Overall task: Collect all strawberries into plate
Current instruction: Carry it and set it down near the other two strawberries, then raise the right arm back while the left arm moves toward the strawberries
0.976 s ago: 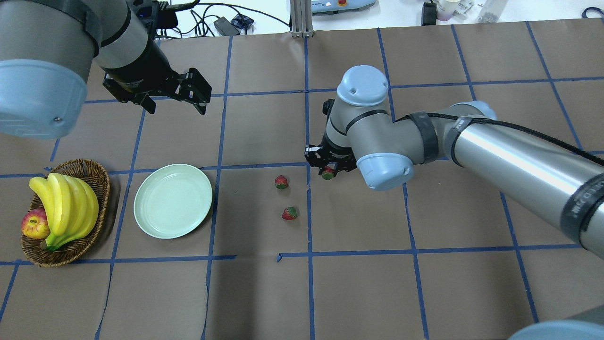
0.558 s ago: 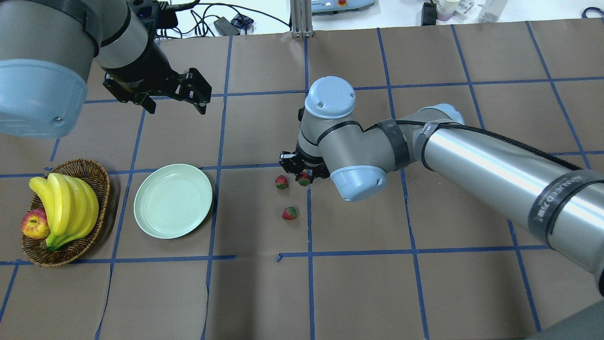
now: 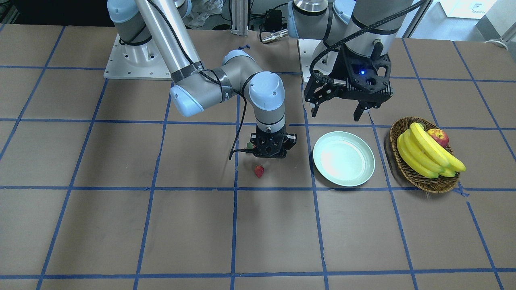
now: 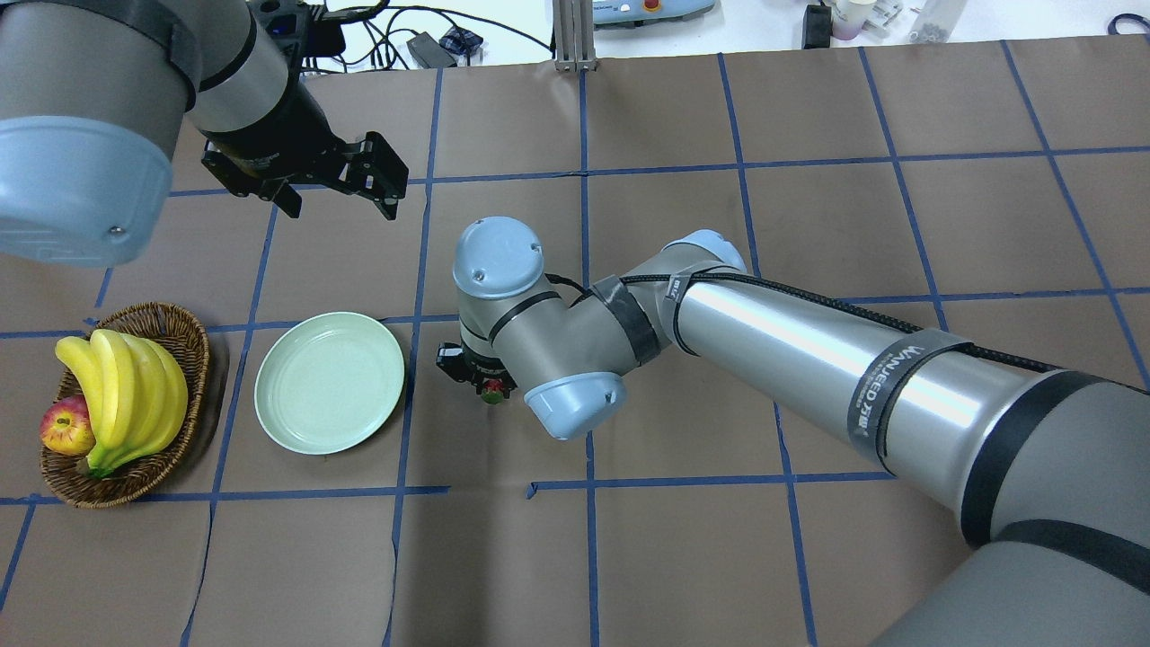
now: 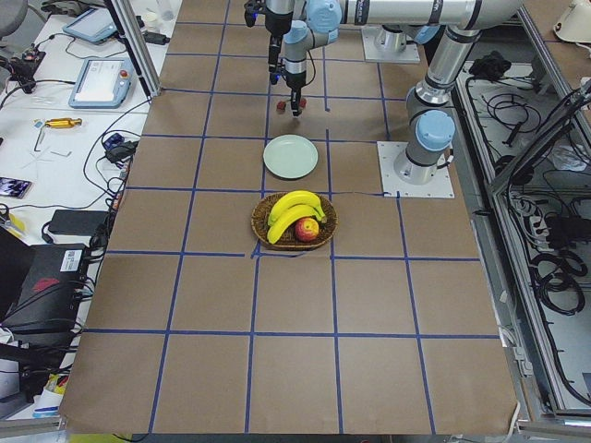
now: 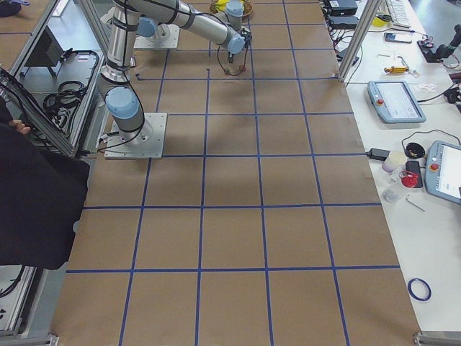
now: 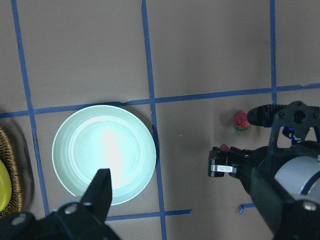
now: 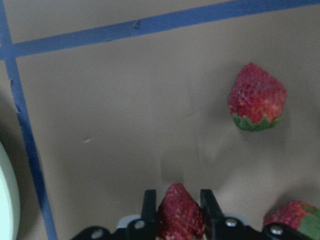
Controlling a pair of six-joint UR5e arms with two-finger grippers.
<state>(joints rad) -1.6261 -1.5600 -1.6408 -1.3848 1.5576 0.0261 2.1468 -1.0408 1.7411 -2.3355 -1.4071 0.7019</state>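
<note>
My right gripper [image 4: 486, 386] is shut on a small red strawberry [image 8: 180, 214] and holds it just above the table, a short way right of the pale mint plate [image 4: 330, 382]. The plate is empty. Two more strawberries lie on the brown paper beside this gripper: one [image 3: 259, 170] in the open, one [image 3: 250, 145] half hidden behind it. The overhead view hides both under my right arm. The right wrist view shows them [image 8: 257, 97] [image 8: 294, 217]. My left gripper [image 4: 337, 191] is open and empty, high above the table beyond the plate.
A wicker basket [image 4: 171, 325] with bananas [image 4: 126, 386] and a red-yellow apple [image 4: 65, 424] stands left of the plate. Blue tape lines grid the brown paper. My right forearm [image 4: 809, 350] stretches across the table's middle.
My right gripper has carried its strawberry leftward, past the two strawberries on the table, to near the plate. The left gripper has barely moved.
</note>
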